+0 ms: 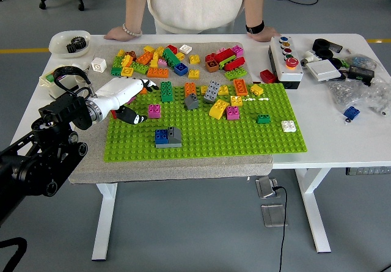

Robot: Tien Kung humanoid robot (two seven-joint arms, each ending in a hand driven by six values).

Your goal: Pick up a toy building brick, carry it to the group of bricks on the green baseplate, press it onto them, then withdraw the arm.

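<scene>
My left hand [142,102], white with black fingertips [149,86], hovers over the left edge of the green baseplate [244,137]. Its fingers are spread and I see no brick held between them. A blue and grey group of bricks [167,137] stands on the baseplate, a little to the right of and nearer than the hand. A magenta brick [154,110] sits just right of the hand. Loose bricks [159,58] in many colours lie beyond the hand on the grey mat. A bit of red shows behind the hand's lower side.
A person stands at the far side, one hand [116,33] and the other hand [264,35] resting on the table edge. More bricks dot the baseplate's far part. A button box [286,61] and clutter lie at the right, a white bowl [68,41] at the far left.
</scene>
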